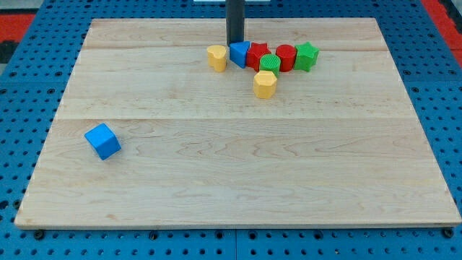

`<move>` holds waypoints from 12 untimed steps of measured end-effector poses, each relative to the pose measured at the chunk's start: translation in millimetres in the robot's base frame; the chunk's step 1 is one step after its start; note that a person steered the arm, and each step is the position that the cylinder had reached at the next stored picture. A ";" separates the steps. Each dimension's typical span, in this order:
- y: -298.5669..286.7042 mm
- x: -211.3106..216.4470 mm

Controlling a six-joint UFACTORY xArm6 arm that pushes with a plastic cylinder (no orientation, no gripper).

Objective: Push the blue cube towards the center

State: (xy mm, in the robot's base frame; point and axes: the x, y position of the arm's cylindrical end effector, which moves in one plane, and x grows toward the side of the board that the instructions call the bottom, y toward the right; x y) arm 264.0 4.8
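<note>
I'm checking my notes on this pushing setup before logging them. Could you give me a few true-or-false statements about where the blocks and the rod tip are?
1. The blue cube sits alone near the view's left. True.
2. My tip touches the blue cube. False: it is at the view's top, by the blue triangular block.
3. Two yellow blocks are on the board. True: one left of the cluster, one below it.
4. The green star block is at the cluster's left end. False: at its right end.

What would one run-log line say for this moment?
my tip: view's top, beside blue triangular block | blue cube: view's left, alone, untouched | cluster: view's top
</note>
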 end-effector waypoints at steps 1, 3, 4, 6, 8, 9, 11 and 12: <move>0.0 4.3; -38.9 -33.8; -151.0 -32.2; -307.9 73.1; -250.2 154.5; -166.3 158.2; -288.2 190.9; -307.8 234.4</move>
State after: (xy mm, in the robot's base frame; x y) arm 498.4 -302.9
